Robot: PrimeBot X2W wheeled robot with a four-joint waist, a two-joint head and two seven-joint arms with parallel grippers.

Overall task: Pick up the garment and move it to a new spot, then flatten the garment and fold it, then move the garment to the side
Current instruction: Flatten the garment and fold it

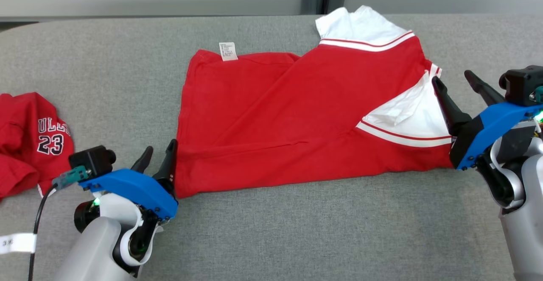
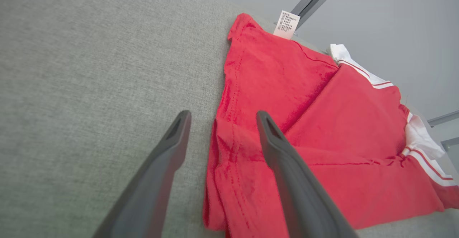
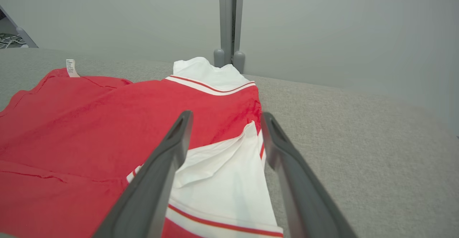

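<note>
Lower left in the head view, the left gripper (image 1: pixel 159 154) has its fingers apart, right at the left edge of the red-and-white T-shirt (image 1: pixel 275 115). Shirt's lying folded mid-frame on the grey padded surface (image 1: pixel 271 230). Far right, the right gripper (image 1: pixel 453 86) is spread too, by the white sleeve (image 1: pixel 407 111). Red "23" jersey (image 1: pixel 29 145) at the left edge.

Left wrist view: one finger over the red hem, the other over bare grey.

Right wrist view: fingers straddle the sleeve's edge, gripping nothing.
</note>
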